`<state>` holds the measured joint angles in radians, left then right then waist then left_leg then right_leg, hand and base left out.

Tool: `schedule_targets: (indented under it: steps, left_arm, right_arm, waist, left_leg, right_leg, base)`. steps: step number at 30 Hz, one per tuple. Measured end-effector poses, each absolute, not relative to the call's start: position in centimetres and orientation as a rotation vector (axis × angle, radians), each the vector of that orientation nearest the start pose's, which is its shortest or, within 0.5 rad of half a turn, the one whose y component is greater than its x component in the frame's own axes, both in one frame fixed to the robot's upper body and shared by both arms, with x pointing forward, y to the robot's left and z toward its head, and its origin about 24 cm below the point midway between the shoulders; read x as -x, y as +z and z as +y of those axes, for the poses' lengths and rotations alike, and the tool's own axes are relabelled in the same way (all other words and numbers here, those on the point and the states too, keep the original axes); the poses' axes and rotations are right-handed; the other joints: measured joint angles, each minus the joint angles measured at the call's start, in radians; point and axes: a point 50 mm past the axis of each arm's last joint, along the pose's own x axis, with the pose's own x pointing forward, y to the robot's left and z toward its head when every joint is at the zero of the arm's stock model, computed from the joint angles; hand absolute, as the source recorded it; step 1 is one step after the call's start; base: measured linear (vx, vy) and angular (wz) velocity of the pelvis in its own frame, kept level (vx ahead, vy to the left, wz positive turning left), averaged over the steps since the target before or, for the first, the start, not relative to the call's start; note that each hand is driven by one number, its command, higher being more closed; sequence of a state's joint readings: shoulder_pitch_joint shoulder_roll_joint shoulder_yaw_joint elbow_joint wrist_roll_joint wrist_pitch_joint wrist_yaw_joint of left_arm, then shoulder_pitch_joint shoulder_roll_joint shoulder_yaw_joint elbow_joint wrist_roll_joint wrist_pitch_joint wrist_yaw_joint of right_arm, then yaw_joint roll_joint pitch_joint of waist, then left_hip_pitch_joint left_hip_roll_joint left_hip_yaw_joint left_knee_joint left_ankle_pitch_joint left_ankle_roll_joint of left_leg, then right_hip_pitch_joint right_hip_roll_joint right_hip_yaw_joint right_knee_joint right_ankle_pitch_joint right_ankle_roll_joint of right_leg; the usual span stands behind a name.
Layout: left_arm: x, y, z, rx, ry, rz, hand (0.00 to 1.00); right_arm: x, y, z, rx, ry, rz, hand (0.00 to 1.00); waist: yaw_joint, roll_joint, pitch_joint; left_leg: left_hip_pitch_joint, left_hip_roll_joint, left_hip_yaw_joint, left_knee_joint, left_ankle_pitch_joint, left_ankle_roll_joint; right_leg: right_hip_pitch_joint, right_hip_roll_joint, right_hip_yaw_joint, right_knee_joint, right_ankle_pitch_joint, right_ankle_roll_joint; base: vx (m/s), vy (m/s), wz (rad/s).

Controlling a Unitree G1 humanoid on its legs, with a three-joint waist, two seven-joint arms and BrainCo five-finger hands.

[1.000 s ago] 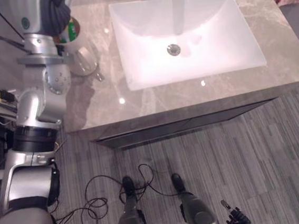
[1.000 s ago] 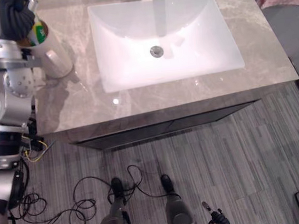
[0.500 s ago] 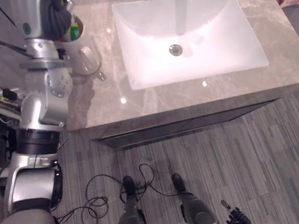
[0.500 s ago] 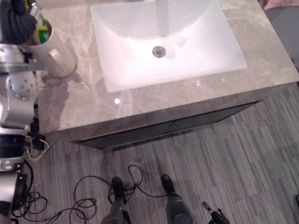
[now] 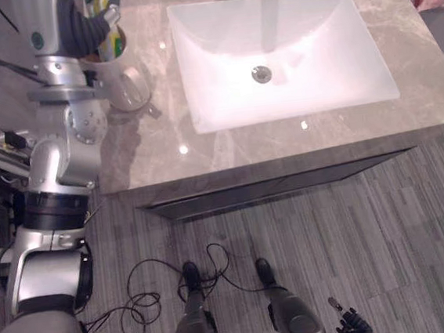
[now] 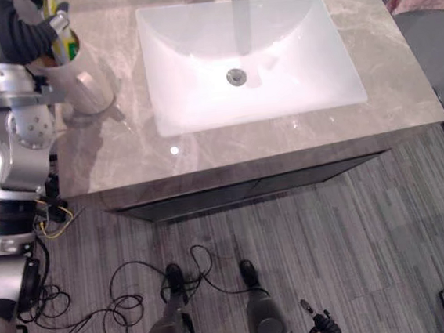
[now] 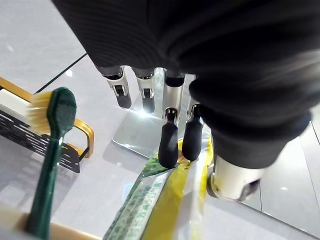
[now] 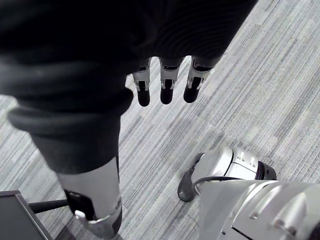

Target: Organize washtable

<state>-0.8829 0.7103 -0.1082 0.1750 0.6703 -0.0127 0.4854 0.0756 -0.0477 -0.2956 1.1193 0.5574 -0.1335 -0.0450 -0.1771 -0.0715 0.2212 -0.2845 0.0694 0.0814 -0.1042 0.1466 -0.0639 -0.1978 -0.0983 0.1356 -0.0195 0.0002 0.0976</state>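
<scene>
Glossy stone counter (image 5: 228, 146) — smooth white basin (image 5: 314, 55)

Left arm raised, left hand (image 7: 169, 142) over tabletop's rear-left corner, two fingers plus thumb spread open by tube (image 7: 150, 202), other fingers straighter. Right arm down at side, right hand (image 8: 162, 92) relaxed, fingers straight, empty.

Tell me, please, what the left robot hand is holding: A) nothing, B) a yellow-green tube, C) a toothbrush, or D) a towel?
A: the left robot hand is spread open by the tube at the cup, while the toothbrush stands untouched beside it.
</scene>
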Motion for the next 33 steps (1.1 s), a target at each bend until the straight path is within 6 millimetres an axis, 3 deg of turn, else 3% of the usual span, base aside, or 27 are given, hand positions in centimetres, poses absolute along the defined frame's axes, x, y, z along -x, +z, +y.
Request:
schedule_targets:
  steps: [28, 33]
  left_arm:
    - [-31.48, 32.08, 21.24, -1.141, 0.664, -1.030, 0.00]
    - [-31.51, 31.63, 21.32, -1.136, 0.662, -1.019, 0.00]
  right_arm:
    - [-8.25, -16.22, -21.21, -0.540, -0.709, 0.948, 0.00]
    - [-7.71, -16.34, -21.16, -0.541, -0.716, 0.960, 0.00]
  waist:
    - [0.003, -0.005, -0.008]
    - [0.005, -0.008, -0.054]
  left_leg:
    - [0.021, 0.002, -0.016, 0.000, 0.015, 0.003]
    - [0.025, 0.001, -0.016, 0.000, 0.016, 0.003]
  right_leg:
    - [0.021, 0.005, -0.017, 0.020, 0.002, 0.003]
    - [0.027, 0.004, -0.019, 0.021, 0.002, 0.003]
  base:
    - [0.00, 0.002, 0.01]
    - [0.01, 0.027, 0.01]
